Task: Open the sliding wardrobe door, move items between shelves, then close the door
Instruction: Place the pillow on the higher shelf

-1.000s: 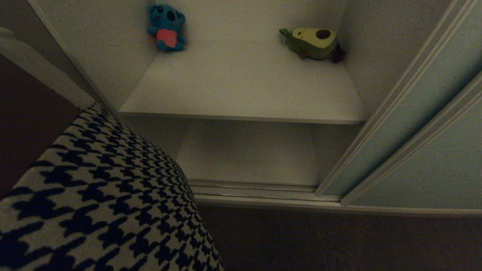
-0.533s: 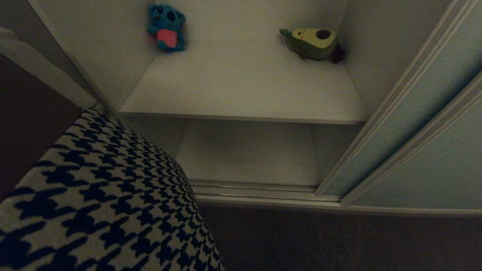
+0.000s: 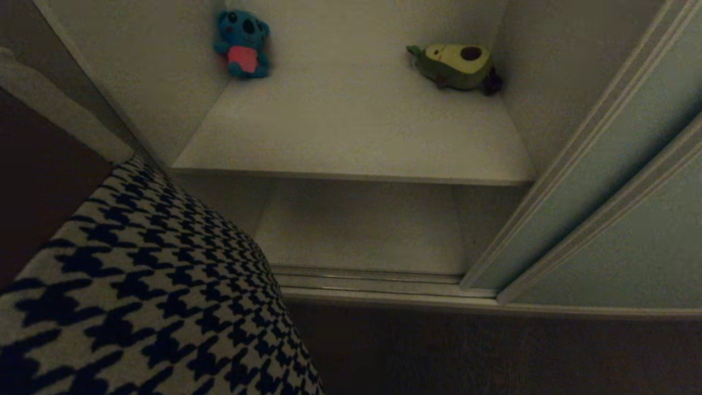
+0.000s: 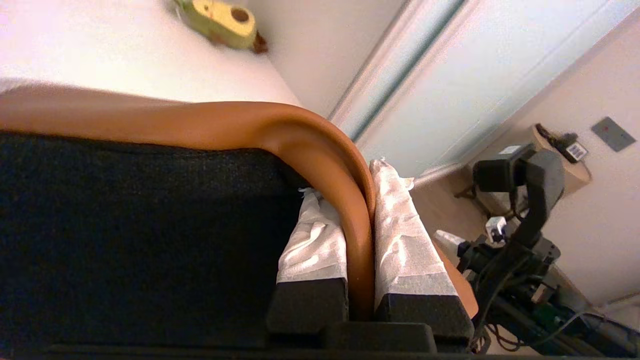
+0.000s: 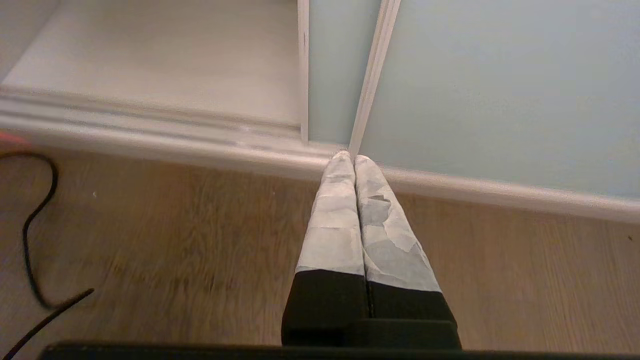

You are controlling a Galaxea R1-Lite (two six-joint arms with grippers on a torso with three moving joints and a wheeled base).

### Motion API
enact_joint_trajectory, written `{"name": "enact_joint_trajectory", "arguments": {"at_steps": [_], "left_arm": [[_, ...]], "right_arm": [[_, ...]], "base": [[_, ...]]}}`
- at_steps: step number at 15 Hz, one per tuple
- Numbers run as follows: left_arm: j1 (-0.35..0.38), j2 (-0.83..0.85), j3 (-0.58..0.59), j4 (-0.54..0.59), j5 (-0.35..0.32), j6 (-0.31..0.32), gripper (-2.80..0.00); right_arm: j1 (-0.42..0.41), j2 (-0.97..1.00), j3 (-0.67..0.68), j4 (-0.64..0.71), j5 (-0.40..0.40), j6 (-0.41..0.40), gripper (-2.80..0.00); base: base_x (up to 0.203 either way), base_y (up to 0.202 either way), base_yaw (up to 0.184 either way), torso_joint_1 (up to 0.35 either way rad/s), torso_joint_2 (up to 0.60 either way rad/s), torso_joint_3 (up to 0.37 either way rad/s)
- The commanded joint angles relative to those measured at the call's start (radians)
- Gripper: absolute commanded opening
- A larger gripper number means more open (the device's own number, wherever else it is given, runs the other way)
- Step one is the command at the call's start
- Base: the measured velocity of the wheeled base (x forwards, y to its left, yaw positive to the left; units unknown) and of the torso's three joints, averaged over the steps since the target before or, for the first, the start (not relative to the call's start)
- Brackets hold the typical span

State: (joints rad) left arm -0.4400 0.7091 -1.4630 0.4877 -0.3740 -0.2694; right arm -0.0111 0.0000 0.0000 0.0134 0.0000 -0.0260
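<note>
My left gripper (image 4: 357,200) was pinched tight on the rust-brown edge of the cushion (image 3: 137,285), which filled the lower left of my head view with its houndstooth face, out in front of the wardrobe and on no shelf. My right gripper (image 5: 350,160) hung parked low over the wooden floor (image 5: 175,240), fingers pressed together on nothing, its tips just beside the bottom track where the two door panels overlap.

Working down from the biggest thing: the sliding door (image 3: 592,181) stood pushed over to the right, so I judged the opening step done. The compartment lay open to me, with the upper shelf (image 3: 351,137) and the lower shelf (image 3: 362,230) both bare across their middles. The cushion was the item on the move, and since neither shelf carried it, I reckoned I was midway through the transfer; I could not tell from this which board it was bound for.

Smallest, and not mine to shift as I read it: a blue plush toy (image 3: 243,43) against the back left corner of the upper shelf and an avocado plush (image 3: 455,66) near the back right.

What remained: setting the cushion down on a shelf, letting go, then sliding the door closed.
</note>
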Motion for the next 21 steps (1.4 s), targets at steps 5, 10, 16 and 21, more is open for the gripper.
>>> {"name": "enact_joint_trajectory", "arguments": {"at_steps": [5,10,16,21], "left_arm": [[0.000,0.004,-0.002,0.002,-0.003,-0.001,-2.80],[-0.002,0.004,-0.002,0.002,-0.003,0.002,-2.80],[0.000,0.070,-0.074,-0.064,0.006,0.005,-2.80],[-0.003,0.188,-0.194,-0.077,-0.016,0.005,-2.80]], "right_arm": [[-0.001,0.002,0.003,0.000,0.000,0.000,-2.80],[0.000,0.002,0.003,0.000,0.002,0.000,-2.80],[-0.001,0.002,0.003,0.000,0.000,0.000,-2.80],[0.000,0.002,0.003,0.000,0.000,0.000,-2.80]], "base": [[0.195,0.000,0.000,0.007,0.00,0.004],[0.196,0.000,0.000,0.002,0.00,0.002],[0.083,0.000,0.002,0.002,0.00,-0.001],[0.000,0.000,0.000,0.000,0.00,0.000]]}}
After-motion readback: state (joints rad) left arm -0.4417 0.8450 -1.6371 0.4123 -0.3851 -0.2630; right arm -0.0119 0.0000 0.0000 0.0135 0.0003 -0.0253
